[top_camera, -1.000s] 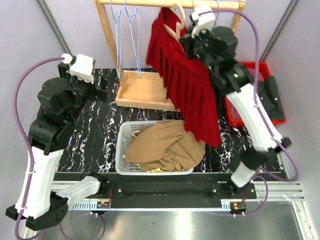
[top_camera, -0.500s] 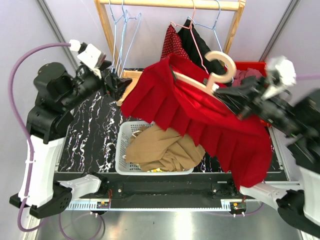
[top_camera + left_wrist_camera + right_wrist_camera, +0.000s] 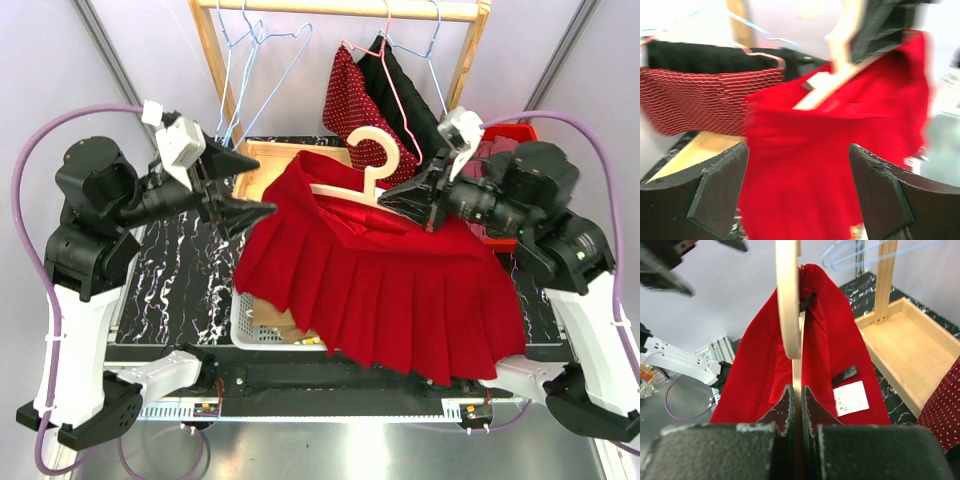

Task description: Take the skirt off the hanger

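Found the red skirt [image 3: 390, 280] on the wooden hanger [image 3: 371, 180], clear of the rack [image 3: 340, 8] and held out above the white basket [image 3: 238, 318], pleats spread wide and hem hanging toward the near table edge. Saw the right gripper [image 3: 388, 200] clenched on the hanger just below the hook. Confirmed it from the right wrist view, with fingers [image 3: 785, 405] pinched flat against the pale wood and the waistband draped to either side. Spotted a white label [image 3: 851, 397] and a black loop [image 3: 845, 374] inside the waistband. Noted the left gripper [image 3: 266, 184] released, jaws spread wide, pointed at the skirt's left edge and just beside it, nothing clasped between them. Could not tell whether the lower fingertip touched the cloth. Made out blurred red cloth beyond the two black fingers in the left wrist view. Counted two garments hanging on the rack, a dotted red garment [image 3: 350, 95] and a black garment [image 3: 400, 85]. Saw a wooden tray [image 3: 268, 155] on the black marbled table [image 3: 175, 270], and a scrap of tan cloth [image 3: 268, 318] in the basket
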Controlling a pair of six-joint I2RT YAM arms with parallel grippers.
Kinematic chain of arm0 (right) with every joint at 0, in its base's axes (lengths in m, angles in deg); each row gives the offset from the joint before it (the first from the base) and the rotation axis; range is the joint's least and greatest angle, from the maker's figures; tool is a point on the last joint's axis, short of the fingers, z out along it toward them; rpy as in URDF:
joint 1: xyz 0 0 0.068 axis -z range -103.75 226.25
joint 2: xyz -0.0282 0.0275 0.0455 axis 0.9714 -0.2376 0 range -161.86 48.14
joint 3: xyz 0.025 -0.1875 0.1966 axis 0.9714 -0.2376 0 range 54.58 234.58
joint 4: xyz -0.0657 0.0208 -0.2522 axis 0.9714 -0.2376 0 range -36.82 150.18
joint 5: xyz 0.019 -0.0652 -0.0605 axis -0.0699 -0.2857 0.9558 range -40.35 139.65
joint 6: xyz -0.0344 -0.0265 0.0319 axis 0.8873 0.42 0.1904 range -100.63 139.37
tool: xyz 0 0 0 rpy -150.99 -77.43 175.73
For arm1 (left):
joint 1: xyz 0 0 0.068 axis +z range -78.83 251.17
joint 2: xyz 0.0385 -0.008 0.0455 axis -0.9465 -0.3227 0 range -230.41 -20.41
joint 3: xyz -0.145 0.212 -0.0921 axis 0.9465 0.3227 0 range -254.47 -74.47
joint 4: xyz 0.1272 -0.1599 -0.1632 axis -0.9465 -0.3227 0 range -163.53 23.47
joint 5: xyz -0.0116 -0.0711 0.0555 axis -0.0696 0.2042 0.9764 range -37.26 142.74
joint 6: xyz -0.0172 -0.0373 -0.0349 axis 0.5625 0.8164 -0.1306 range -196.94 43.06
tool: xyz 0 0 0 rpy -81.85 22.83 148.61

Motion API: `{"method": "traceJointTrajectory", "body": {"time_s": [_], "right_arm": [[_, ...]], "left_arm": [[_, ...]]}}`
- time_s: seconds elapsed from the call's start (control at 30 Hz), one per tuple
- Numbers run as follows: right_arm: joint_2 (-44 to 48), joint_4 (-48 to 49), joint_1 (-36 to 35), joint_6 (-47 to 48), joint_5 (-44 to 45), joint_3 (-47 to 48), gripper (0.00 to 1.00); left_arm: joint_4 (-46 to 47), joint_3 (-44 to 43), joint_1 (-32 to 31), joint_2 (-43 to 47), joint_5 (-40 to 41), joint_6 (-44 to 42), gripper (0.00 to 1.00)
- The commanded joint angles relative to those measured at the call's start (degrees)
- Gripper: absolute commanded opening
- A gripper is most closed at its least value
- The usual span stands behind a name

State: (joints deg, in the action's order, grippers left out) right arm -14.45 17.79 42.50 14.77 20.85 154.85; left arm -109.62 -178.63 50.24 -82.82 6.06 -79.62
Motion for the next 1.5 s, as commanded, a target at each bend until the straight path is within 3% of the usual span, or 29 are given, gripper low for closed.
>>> {"method": "traceJointTrajectory", "body": {"time_s": [0.0,0.27,0.37,0.6,0.73,1.0,1.07,1.23,1.3,1.47], "right_arm": [[1.33,6.97,-0.08,-0.76,-1.52,1.86,0.0],[1.68,6.97,-0.08,-0.5,-3.01,1.69,0.0],[1.68,6.8,-0.08,-0.5,-3.9,1.33,0.0],[2.12,7.15,-0.08,-1.2,-4.69,-0.33,0.0],[2.12,7.94,-0.08,-1.99,-4.86,-0.95,0.0],[2.3,10.31,-0.08,-3.22,-6.1,-2.53,0.0],[2.12,11.98,-0.17,-4.18,-6.8,-2.88,0.0],[1.5,15.23,-0.17,-6.47,-8.91,-3.94,0.0],[1.42,15.67,-0.08,-6.82,-9.17,-4.2,0.0],[1.33,15.94,-0.17,-7.53,-10.14,-4.64,0.0]], "left_arm": [[1.17,3.96,0.89,0.71,-8.96,0.75,0.84],[3.18,9.32,2.56,2.12,3.67,-5.06,0.8],[4.07,8.19,3.09,1.16,4.4,-5.15,0.8],[7.58,7.21,3.7,-2.09,-3.32,2.23,0.81],[13.0,9.13,4.76,-4.03,-20.7,10.74,0.81],[19.71,13.1,5.37,-3.5,-23.37,17.35,0.79],[22.08,13.28,5.37,-3.85,-24.42,19.36,0.74],[28.04,13.72,5.37,-5.35,-27.84,23.32,0.33],[29.2,14.07,5.37,-5.44,-28.38,24.47,0.26],[29.47,13.9,5.37,-5.44,-27.77,24.39,0.2]]}}
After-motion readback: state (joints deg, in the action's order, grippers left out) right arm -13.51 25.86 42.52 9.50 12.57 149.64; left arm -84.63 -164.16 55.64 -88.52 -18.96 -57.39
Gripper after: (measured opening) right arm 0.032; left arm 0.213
